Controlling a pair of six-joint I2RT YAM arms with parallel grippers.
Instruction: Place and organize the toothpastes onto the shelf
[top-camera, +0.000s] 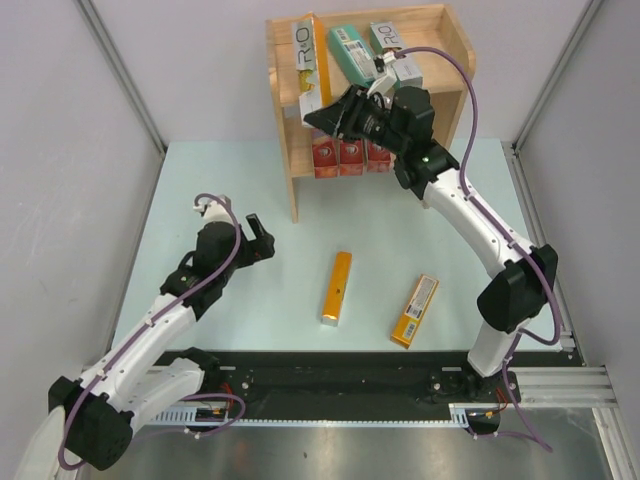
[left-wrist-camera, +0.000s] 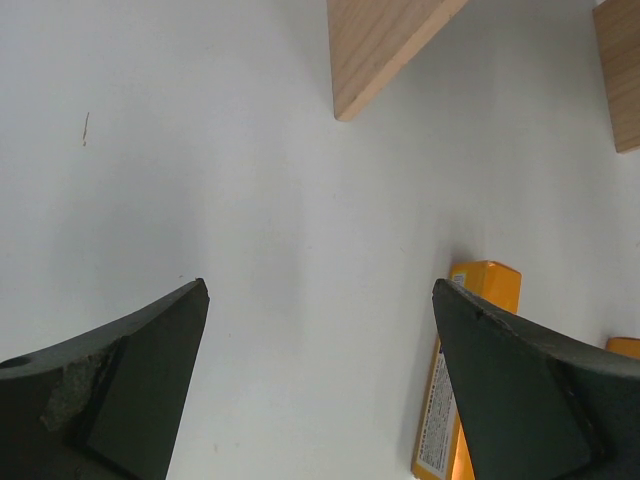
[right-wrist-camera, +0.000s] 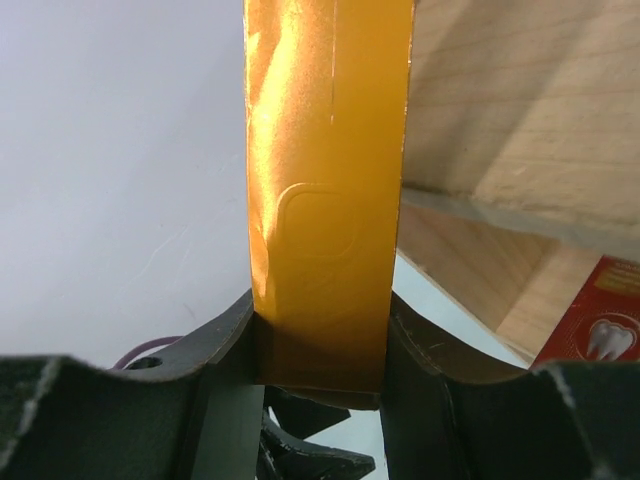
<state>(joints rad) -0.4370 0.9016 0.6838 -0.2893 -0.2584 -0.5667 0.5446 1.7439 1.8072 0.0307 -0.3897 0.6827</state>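
Observation:
My right gripper (top-camera: 320, 112) is shut on an orange-yellow toothpaste carton (top-camera: 315, 60) and holds it at the left end of the wooden shelf's (top-camera: 285, 150) top tier. In the right wrist view the carton (right-wrist-camera: 325, 190) is clamped between the fingers of the gripper (right-wrist-camera: 320, 335). The top tier also holds a teal carton (top-camera: 350, 50) and a silver carton (top-camera: 386, 38). Three red cartons (top-camera: 350, 156) stand on the lower tier. Two orange cartons (top-camera: 337, 288) (top-camera: 415, 310) lie on the table. My left gripper (top-camera: 262, 240) is open and empty.
In the left wrist view the open gripper (left-wrist-camera: 320, 290) hangs over bare table, with an orange carton (left-wrist-camera: 485, 285) beside its right finger and the shelf's side panel (left-wrist-camera: 385, 50) ahead. White walls enclose the table; a black rail (top-camera: 340, 390) runs along its near edge.

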